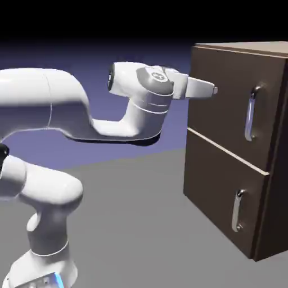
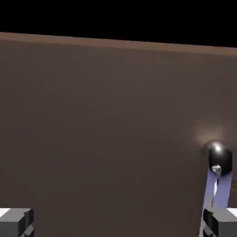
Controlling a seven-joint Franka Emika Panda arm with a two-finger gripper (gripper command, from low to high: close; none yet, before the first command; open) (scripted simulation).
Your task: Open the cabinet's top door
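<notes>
The cabinet (image 1: 278, 140) is a tall dark brown wood box at the exterior view's right. Its top door (image 1: 222, 109) is the upper panel and carries a curved silver bar handle (image 1: 252, 114). My gripper (image 1: 212, 89) is level with the upper part of that door, close in front of it and left of the handle. In the hand view the top door (image 2: 102, 129) fills the picture. The handle (image 2: 216, 162) shows at the lower right, just above the right fingertip (image 2: 222, 221). The gripper (image 2: 118, 226) is open, with only the door's wood showing between its fingers.
Below the top door is the shorter bottom door (image 1: 216, 188) with its own small silver handle (image 1: 238, 211). The grey floor (image 1: 140, 225) stretches between the robot's base and the cabinet.
</notes>
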